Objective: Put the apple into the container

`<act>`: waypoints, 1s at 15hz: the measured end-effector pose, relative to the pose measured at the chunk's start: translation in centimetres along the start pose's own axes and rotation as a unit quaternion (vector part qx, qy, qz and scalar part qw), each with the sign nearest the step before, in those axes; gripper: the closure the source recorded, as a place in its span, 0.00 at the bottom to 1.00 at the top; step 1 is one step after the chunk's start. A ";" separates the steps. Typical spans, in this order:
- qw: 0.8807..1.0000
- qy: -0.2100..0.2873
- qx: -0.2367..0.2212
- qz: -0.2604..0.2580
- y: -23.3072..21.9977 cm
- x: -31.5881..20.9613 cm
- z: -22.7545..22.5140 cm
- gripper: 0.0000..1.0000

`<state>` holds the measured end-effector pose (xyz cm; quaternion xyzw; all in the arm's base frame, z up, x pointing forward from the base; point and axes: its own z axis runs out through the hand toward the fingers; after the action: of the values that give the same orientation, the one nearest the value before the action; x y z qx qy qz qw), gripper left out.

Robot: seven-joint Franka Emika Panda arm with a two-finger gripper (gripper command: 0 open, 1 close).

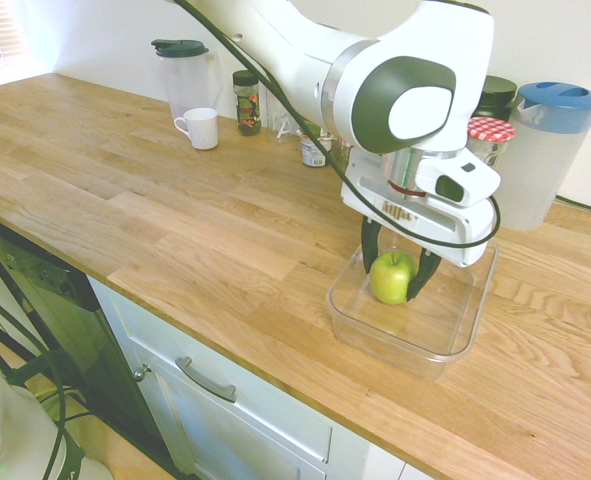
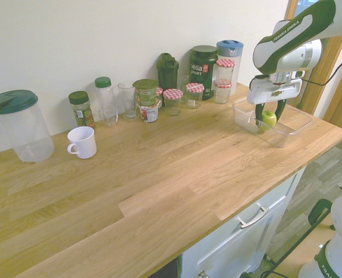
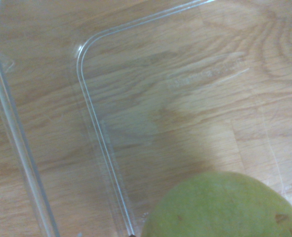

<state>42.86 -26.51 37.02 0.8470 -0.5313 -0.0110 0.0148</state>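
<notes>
The bright green apple point(image 1: 391, 278) sits between the fingers of my gripper point(image 1: 394, 276), which is shut on it. Both are down inside the clear plastic container point(image 1: 375, 330) on the wooden counter, the apple close to the tub's floor near its left wall. From the other side the apple point(image 2: 268, 118) shows low within the container point(image 2: 292, 133), gripper point(image 2: 268, 119) closed around it. The wrist view shows the apple point(image 3: 225, 207) up close above the container's rim and floor point(image 3: 86, 113); whether the apple touches the floor I cannot tell.
Red-checked-lid jars point(image 1: 489, 132) and a blue-lidded pitcher point(image 1: 543, 150) stand just behind the container. Further along the wall are bottles, a dark canister point(image 2: 203, 69), a white mug point(image 2: 81, 142) and a green-lidded jug point(image 2: 17, 124). The counter's front edge lies near the tub.
</notes>
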 end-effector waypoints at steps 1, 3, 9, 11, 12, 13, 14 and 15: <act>1.000 0.001 0.001 -0.001 -0.1 0.0 0.0 0.00; 1.000 0.004 0.002 -0.001 -0.2 0.0 -0.1 0.00; 0.994 0.047 0.039 -0.093 -5.4 -8.6 -12.4 0.00; 0.986 0.053 0.049 -0.150 -8.1 -16.9 -17.1 0.00; 0.981 0.050 0.049 -0.180 -9.4 -21.4 -18.1 0.00; 0.976 0.049 0.044 -0.206 -10.6 -25.5 -17.9 0.00; 0.973 0.051 0.036 -0.223 -11.7 -29.0 -17.0 0.00; 0.972 0.053 0.031 -0.227 -12.5 -31.3 -16.1 0.00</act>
<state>41.08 7.33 52.76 0.9449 -0.3236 0.0470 0.0141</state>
